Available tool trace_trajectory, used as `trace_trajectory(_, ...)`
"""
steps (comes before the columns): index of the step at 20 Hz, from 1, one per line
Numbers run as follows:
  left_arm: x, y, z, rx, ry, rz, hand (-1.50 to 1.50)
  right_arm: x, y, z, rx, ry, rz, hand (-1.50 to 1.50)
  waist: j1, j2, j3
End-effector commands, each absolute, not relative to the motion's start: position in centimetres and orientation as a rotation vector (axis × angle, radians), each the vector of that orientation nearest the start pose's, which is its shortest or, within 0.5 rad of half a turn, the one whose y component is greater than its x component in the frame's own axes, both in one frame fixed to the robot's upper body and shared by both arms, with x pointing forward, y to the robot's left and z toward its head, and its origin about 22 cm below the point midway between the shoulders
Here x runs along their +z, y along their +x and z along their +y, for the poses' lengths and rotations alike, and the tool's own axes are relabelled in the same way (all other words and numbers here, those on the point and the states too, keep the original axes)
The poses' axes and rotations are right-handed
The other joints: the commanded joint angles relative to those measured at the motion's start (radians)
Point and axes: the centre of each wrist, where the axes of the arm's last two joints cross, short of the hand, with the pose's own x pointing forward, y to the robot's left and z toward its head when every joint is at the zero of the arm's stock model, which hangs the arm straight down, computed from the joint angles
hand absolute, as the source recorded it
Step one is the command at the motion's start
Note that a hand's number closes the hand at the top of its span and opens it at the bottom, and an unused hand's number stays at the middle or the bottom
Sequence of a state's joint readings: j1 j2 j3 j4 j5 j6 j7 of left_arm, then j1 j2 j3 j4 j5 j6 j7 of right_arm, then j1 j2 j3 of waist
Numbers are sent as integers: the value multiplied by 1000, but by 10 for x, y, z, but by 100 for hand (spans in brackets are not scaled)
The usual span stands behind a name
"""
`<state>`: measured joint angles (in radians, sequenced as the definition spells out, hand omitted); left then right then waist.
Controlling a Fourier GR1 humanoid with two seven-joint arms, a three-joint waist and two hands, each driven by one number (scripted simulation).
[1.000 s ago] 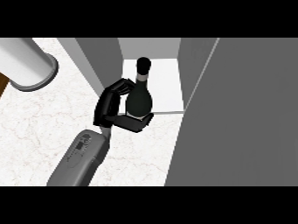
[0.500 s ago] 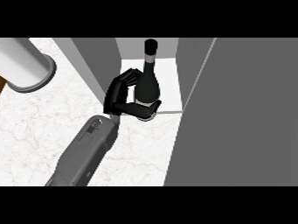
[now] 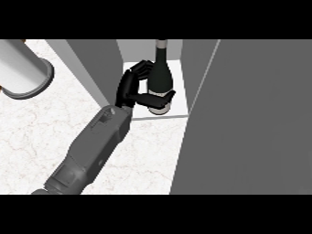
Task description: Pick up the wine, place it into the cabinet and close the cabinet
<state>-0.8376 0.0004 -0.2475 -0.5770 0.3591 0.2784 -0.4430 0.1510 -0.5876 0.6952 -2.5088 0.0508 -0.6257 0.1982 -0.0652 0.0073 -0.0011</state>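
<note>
Inside the open grey cabinet [image 3: 104,64], on its white floor, stands the dark glass wine bottle [image 3: 161,75], upright with its neck pointing to the far side. One black hand [image 3: 132,89] at the end of a grey forearm grasps it, fingers curled round the body and thumb across its lower part. Right of them rises the grey cabinet door [image 3: 266,119]. On the white marble counter [image 3: 30,137], far left, stands a grey cylinder [image 3: 16,68].

no text or numbers can be read anywhere. the wine bottle [image 3: 159,82] bears a pale label band, but its faint marks are too small to read.
</note>
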Motion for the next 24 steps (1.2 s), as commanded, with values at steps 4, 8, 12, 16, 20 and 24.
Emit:
trace_trajectory(4,7,404,94,-169,38,-1673,150,190,76,-184,149,279,-1959,-150,-22,10,0)
trace_trajectory(8,6,407,98,-110,45,-1660,150,193,71,-191,172,261,-1945,-150,-36,11,0)
trace_trajectory(12,16,417,98,-82,8,-1647,150,179,77,-184,145,267,-1930,-150,-25,15,0)
trace_trajectory(16,11,417,103,-48,65,-1627,150,181,73,-185,154,289,-1945,-150,-54,21,0)
trace_trajectory(20,16,423,114,-27,86,-1640,150,174,75,-185,170,288,-1959,-150,-49,21,1)
trace_trajectory(24,26,430,114,-51,173,-1673,150,172,77,-183,171,299,-1960,-150,-56,28,0)
